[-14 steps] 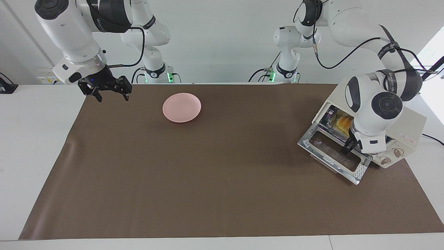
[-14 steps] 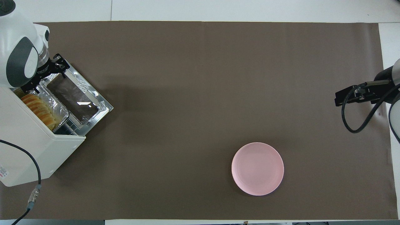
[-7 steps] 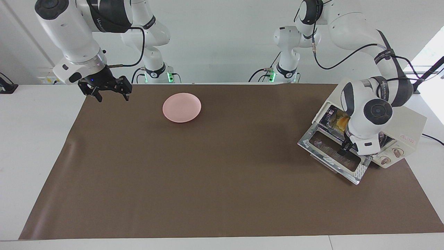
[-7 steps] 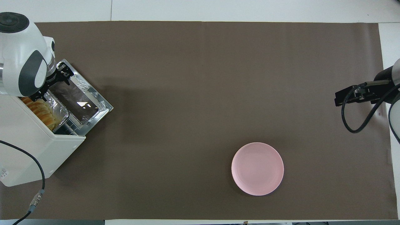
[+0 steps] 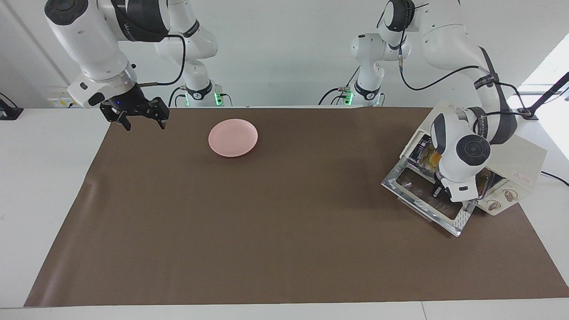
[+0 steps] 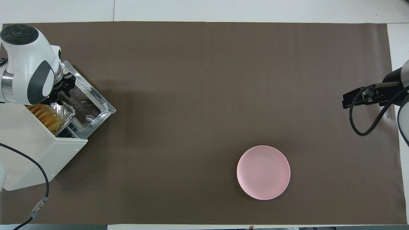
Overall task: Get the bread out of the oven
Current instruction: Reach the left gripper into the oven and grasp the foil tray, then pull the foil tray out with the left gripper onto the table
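The cream-white oven stands at the left arm's end of the table with its glass door dropped open. It also shows in the overhead view. The golden bread lies in a crinkled foil tray at the oven's mouth. In the facing view only a bit of the bread shows past the arm. My left gripper hangs low over the open door, right at the tray's edge. My right gripper is open and empty and waits over the mat at the right arm's end.
A round pink plate lies on the brown mat, toward the right arm's end and near the robots; it also shows in the overhead view. A black cable runs from the oven's back.
My left gripper has come down and moved along the open door toward the oven's mouth and the foil tray. The right arm has not moved.
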`<state>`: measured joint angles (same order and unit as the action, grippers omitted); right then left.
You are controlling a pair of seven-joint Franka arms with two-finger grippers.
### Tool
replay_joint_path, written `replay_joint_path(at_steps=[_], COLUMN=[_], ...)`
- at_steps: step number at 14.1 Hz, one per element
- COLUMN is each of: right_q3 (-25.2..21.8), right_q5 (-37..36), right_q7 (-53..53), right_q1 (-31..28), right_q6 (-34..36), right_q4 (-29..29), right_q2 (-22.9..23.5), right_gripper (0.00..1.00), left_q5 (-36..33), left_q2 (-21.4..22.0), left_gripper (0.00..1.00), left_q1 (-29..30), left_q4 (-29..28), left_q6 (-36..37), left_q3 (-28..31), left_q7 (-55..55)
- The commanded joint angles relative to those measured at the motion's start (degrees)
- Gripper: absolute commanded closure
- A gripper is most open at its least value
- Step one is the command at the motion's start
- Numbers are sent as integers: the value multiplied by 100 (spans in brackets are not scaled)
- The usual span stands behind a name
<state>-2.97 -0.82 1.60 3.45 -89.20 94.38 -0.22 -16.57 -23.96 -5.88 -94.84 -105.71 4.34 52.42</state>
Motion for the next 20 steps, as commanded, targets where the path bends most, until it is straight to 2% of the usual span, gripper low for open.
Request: replay_joint_path(at_steps=[1, 4, 7, 8, 12, 15, 19, 20], right_q3=[34, 34, 34, 34, 34, 34, 34, 34], right_q5=[-24, -24, -24, -24, -24, -24, -24, -24], right_q7=[-63, -63, -63, -63, -63, -63, -63, -63], right_q1=[-29, -29, -29, -29, -29, -38, -38, -38], right_q6=[70, 70, 70, 70, 70, 70, 70, 70], right_q4=[55, 55, 55, 63, 63, 55, 63, 55], right_q2=[-92, -92, -92, -92, -92, -92, -92, -92], right_gripper=[0, 0, 0, 0, 0, 0, 0, 0], left_q5=[-127, -57, 267, 486, 820, 1050, 1481, 1499], left_q2=[190, -55, -406, -425, -469, -837, -891, -847], left_gripper=[100, 100, 100, 100, 100, 100, 100, 100], left_q1=[60, -106, -912, -1272, -2757, -3585, -3920, -3956], left_q4=[-185, 489, 1298, 1379, 1406, 1363, 1187, 952], left_q6=[-161, -47, 199, 191, 77, -212, -792, -855], left_q3=[-30, -117, -126, -126, -135, -135, -144, -179], left_q7=[-248, -337, -355, -355, -706, -979, -1119, -1241])
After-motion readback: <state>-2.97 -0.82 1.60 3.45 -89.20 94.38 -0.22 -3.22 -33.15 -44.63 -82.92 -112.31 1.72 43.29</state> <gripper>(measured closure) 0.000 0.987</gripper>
